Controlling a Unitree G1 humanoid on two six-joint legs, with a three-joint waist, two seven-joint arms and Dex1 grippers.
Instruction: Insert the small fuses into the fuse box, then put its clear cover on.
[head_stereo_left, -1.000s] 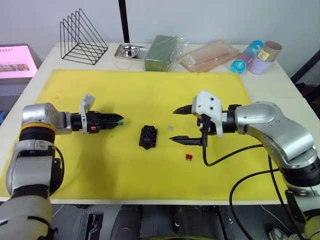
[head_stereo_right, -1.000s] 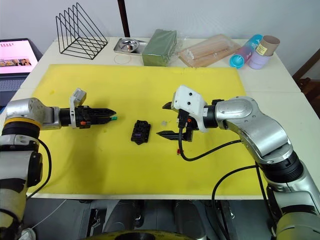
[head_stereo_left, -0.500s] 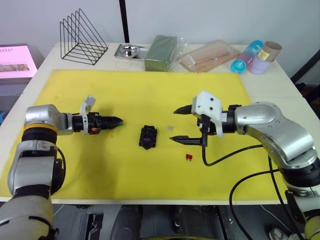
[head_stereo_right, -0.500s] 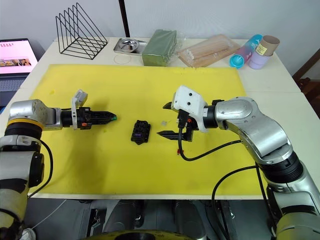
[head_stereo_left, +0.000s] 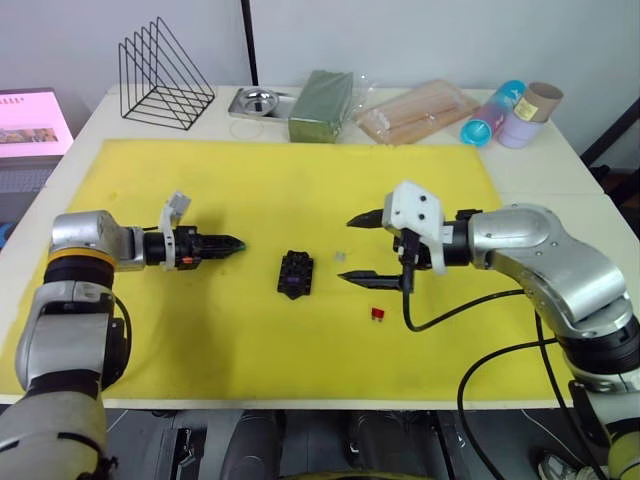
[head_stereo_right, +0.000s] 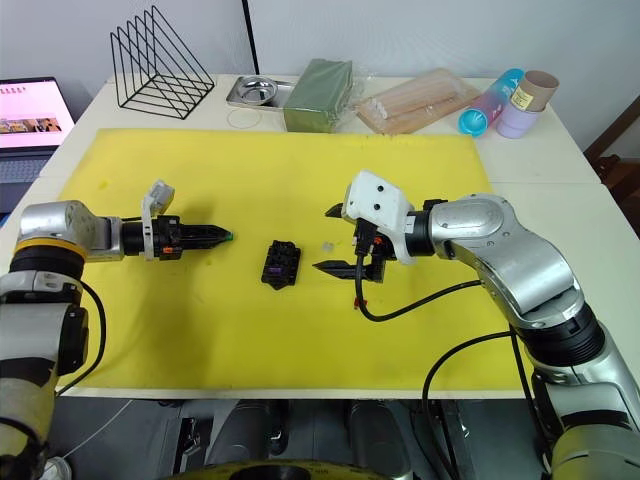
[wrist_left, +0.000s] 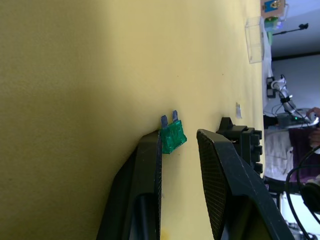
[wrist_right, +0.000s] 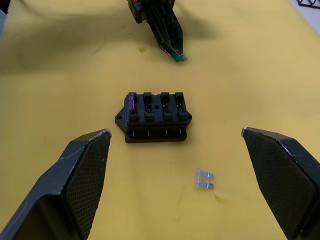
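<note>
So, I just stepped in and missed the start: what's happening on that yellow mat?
The robot is loading a fuse box in the middle of the yellow mat. Its left gripper is closing on a green fuse at its fingertips, beside the box. The right gripper hangs wide open on the other side, holding nothing. A purple fuse already sits in an end slot; a pale fuse and a red fuse lie loose on the mat.
</note>
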